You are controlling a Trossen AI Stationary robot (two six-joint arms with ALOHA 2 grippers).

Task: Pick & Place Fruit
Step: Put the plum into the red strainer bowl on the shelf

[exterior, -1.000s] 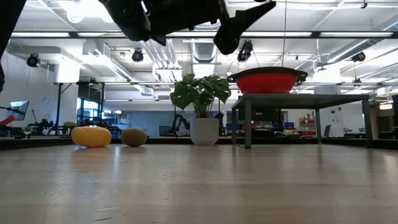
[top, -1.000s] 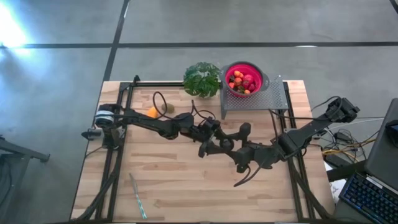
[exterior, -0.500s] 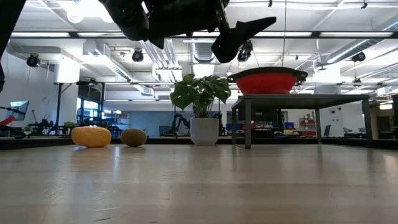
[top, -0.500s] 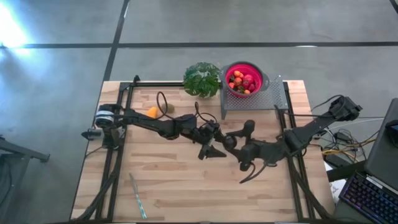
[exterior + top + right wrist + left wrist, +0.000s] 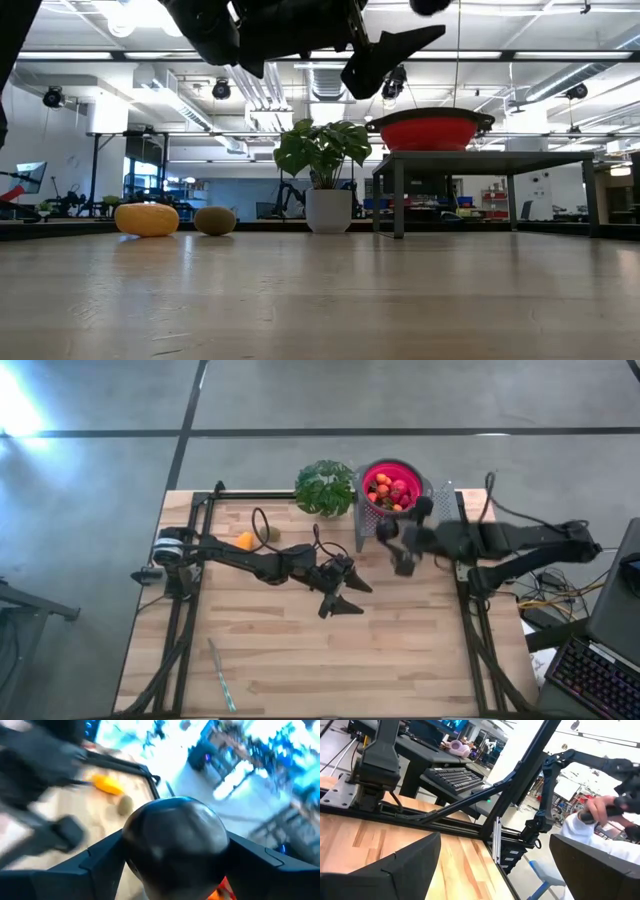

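- Fruit [image 5: 390, 491], red and orange pieces, fills the red bowl [image 5: 372, 473] on the grey perforated stand [image 5: 435, 518] at the table's far right.
- One dark round fruit [image 5: 175, 842] sits pinched between the right gripper's [image 5: 400, 543] fingers, filling that arm's wrist view.
- That gripper hangs over the stand's near left corner, just beside the bowl.
- Two more pieces lie on the wooden table [image 5: 280, 650] at the far left: an elongated yellow-orange piece [image 5: 243, 541] and, just beside it, an olive-brown kiwi [image 5: 270, 534].
- The left gripper [image 5: 345, 592] hovers above the table's middle with its fingers spread apart and nothing between them.
- A leafy green plant [image 5: 324, 487] in a white pot [image 5: 329, 210] stands just left of the bowl.
- A thin pale stick [image 5: 221, 674] lies near the table's near left edge, well apart from both grippers.
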